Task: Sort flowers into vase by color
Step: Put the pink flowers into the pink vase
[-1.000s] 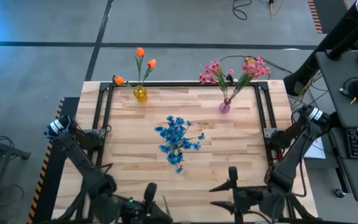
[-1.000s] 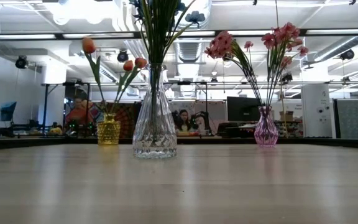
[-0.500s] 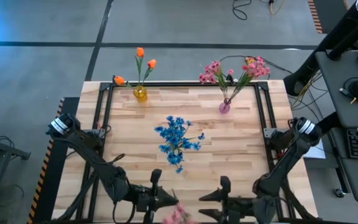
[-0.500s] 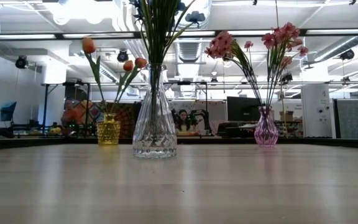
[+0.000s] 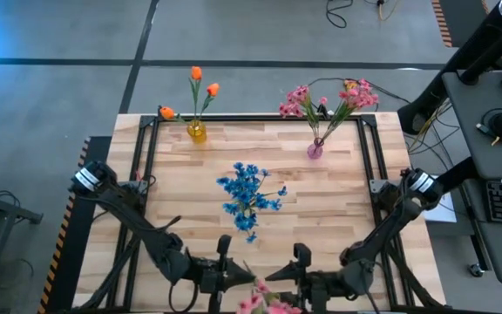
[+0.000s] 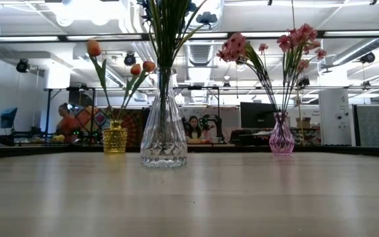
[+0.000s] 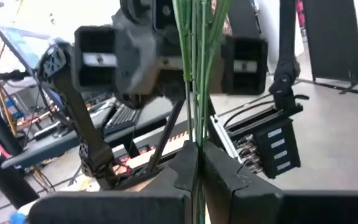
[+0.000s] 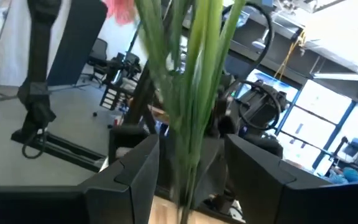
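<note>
Held the pink flowers (image 5: 264, 301) high above the near edge of the counter (image 5: 338, 201), well apart from the pink vase (image 5: 315, 150) and a little to its left in the high view. Gripped the bunched green stalks (image 7: 194, 74) in the left gripper (image 7: 197, 158), clenched on them so that no gap showed between its fingers. Kept the right gripper (image 8: 188, 155) released, its fingers spread to either side of the same stalks and apparently not touching them. Faced the two grippers toward each other, on the robot's side of the pink vase, with the stalks between them. Ran the stalks' long axis upright, across the left gripper's fingers. Judged the right arm the nearer one to the pink vase, so probably a handover before any reach toward it.
</note>
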